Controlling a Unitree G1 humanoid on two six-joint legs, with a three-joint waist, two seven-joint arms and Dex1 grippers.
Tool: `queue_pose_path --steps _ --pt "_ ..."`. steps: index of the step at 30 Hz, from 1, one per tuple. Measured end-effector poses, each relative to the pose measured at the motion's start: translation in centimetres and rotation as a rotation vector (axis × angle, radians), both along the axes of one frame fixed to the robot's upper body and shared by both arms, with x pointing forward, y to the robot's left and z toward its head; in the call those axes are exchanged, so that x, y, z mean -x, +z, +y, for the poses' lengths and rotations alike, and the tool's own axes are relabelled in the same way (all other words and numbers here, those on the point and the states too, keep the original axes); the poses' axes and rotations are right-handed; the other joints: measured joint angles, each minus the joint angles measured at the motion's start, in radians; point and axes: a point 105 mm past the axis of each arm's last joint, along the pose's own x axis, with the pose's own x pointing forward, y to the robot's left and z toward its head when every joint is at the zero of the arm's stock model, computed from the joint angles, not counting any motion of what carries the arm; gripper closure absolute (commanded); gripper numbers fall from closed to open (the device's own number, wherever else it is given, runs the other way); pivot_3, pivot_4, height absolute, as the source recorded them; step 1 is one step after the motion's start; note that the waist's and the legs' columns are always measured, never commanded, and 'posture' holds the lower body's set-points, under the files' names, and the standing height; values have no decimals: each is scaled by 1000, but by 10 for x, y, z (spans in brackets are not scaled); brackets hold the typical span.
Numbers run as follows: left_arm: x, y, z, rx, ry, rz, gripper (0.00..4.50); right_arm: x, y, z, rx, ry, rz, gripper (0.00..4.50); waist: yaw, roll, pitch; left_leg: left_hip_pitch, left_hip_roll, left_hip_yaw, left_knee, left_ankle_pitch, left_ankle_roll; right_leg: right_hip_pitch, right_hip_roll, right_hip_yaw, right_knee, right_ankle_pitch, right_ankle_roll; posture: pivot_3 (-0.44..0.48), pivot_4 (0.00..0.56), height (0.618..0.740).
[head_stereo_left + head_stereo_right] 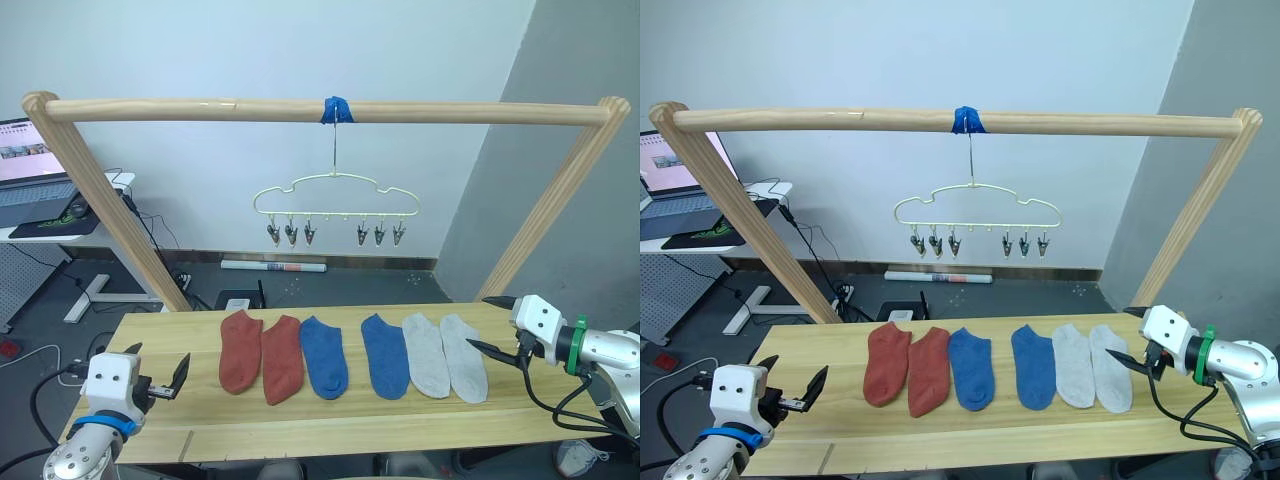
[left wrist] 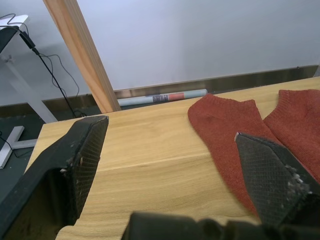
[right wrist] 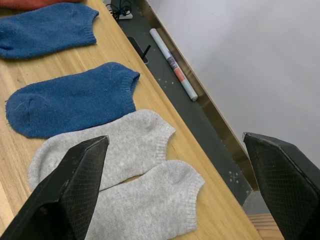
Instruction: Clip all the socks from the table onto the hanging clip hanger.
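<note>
Your left gripper [image 1: 160,372] hovers spread and empty at the table [image 1: 330,425] edge, the two rust-red socks [image 1: 260,356] just beyond its fingertips. Your right gripper [image 1: 488,325] is likewise spread, with the two light grey socks [image 1: 445,355] beside it and the two blue socks [image 1: 355,355] farther inward. Above hangs one clip hanger [image 1: 335,192] carrying six clips. No legible writing is visible.

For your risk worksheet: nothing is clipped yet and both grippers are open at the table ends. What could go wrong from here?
1. The rust-red socks overlap at their edges, as do the light grey socks, so the left gripper or right gripper might lift two together.
2. The clip hanger hangs by one hook from the pole, so pushing on a clip could swing it.
</note>
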Motion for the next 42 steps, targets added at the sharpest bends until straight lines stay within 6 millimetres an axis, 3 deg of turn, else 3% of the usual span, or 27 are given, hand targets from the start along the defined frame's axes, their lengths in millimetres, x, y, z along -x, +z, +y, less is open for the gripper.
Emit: queue_pose_path --steps 9,23,28,35,38,42 --pt "-1 0 2 -11 -4 17 17 2 5 -12 7 -40 -15 0 -1 0 0 0 0 0 0 0 0 -1 0 0 0 0 0 -62 0 740" --pt "-6 26 3 46 -91 -84 17 3 15 -30 1 -107 -35 0 -5 0 0 0 0 2 0 0 0 -5 0 1 0 0 0 -74 0 740" --pt "-4 26 1 48 -102 -85 17 5 15 -27 -14 -103 -23 0 -9 0 0 0 0 2 0 0 0 -5 0 1 0 0 0 -87 4 740" --pt "-13 32 -1 39 -91 -119 17 12 28 -16 5 -59 -59 0 -17 -1 4 0 1 2 0 0 0 -6 0 1 0 0 0 -164 51 740" --pt "-23 41 -15 78 -125 -161 17 18 39 -9 -7 -47 -70 0 -29 0 22 0 1 2 1 0 0 -6 0 2 0 0 0 -193 79 740" --pt "-48 57 -46 189 -161 -216 17 26 60 20 -52 31 -78 0 -46 1 42 -2 1 3 1 0 0 -3 1 2 2 0 1 -226 111 740"
